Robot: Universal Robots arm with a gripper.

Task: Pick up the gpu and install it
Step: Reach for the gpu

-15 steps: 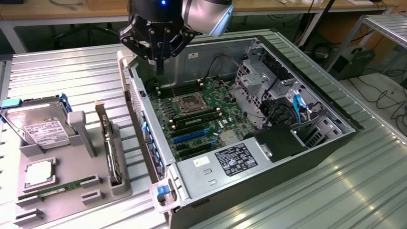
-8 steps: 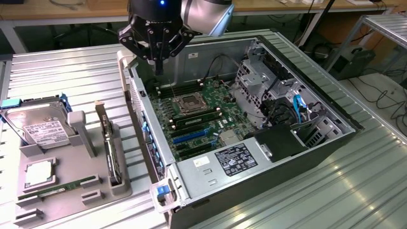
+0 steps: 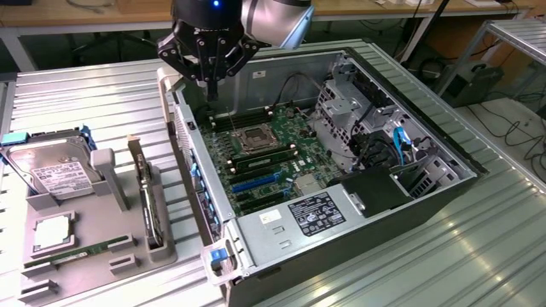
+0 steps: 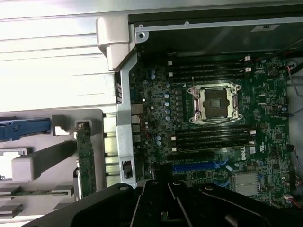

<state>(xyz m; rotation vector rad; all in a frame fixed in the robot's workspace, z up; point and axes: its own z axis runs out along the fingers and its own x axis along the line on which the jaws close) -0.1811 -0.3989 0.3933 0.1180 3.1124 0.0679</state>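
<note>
My black gripper (image 3: 211,93) hung closed and empty over the open computer case (image 3: 273,77), while the thin dark gpu card (image 3: 150,208) stood on edge in the grey tray (image 3: 102,220), probably light, stiff and fragile, best held by its top edge.

I see an open black computer tower case (image 3: 384,243) lying on its side on the ribbed metal bench (image 3: 94,102). A green motherboard (image 3: 282,150) sits inside with a bare silver processor socket (image 3: 253,137). Beside the case, a grey plastic holder tray (image 3: 94,220) carries a silver hard drive with white label (image 3: 53,169), a narrow green memory stick (image 3: 77,254) and a square silver processor chip (image 3: 53,231).
</note>
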